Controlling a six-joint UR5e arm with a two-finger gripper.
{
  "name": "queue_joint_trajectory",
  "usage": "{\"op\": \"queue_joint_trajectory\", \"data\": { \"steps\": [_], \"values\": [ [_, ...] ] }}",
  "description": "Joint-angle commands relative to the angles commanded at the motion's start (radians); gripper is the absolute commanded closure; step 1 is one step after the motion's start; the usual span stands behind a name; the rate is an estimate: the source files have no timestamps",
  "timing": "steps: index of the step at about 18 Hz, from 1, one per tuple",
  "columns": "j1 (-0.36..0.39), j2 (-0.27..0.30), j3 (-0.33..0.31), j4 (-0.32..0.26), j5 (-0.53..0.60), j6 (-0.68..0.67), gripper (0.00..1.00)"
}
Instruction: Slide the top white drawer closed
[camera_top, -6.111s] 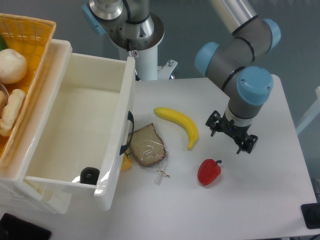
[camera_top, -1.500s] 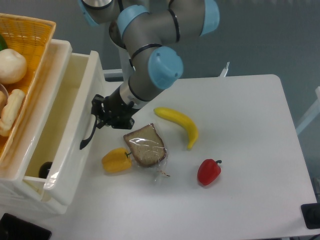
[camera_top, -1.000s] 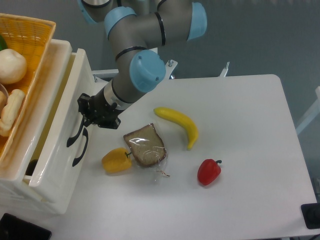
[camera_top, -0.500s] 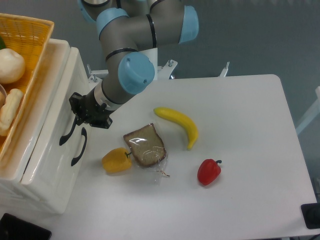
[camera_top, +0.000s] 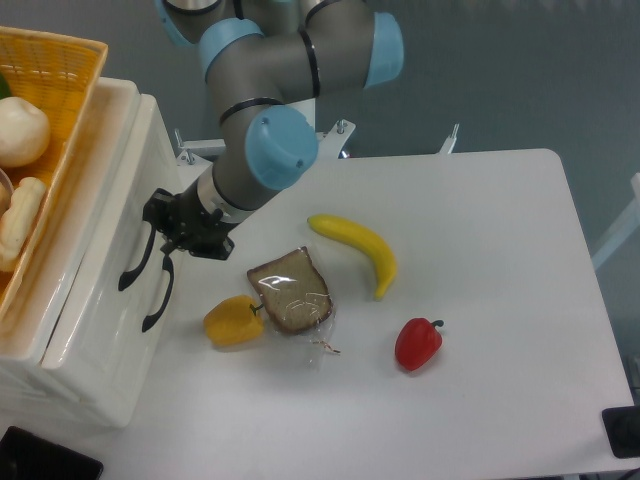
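The top white drawer (camera_top: 112, 215) sits pushed into the cream-white cabinet, its front panel level with the cabinet face. Its black curved handle (camera_top: 134, 265) shows on that panel, just left of the lower drawer's handle (camera_top: 158, 296). My gripper (camera_top: 178, 228) hovers just right of the top drawer's front, above the handle, fingers pointing at the panel. The jaws are nearly closed, with nothing held between them.
A yellow woven basket (camera_top: 78, 62) with food stands on top of the cabinet. On the white table (camera_top: 500, 200) lie a yellow pepper (camera_top: 232, 321), wrapped bread (camera_top: 291, 291), a banana (camera_top: 358, 247) and a red pepper (camera_top: 417, 343). The arm's base (camera_top: 250, 20) rises at the back.
The drawer has slid left from wide open to fully in, pushed by my gripper. In the last half second the gripper has backed slightly to the right off the panel.
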Motion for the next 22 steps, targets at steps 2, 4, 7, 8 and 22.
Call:
{"op": "queue_joint_trajectory", "data": {
  "steps": [2,4,7,8,22],
  "values": [
    [0.061,0.002,0.025,0.003,0.000,0.008,0.59],
    [0.117,-0.005,0.046,0.029,0.000,0.008,0.36],
    [0.158,-0.051,0.048,0.147,0.038,0.005,0.01],
    [0.173,-0.054,0.048,0.170,0.069,0.005,0.00],
    [0.299,-0.181,0.153,0.295,0.356,0.155,0.00]
  ]
}}
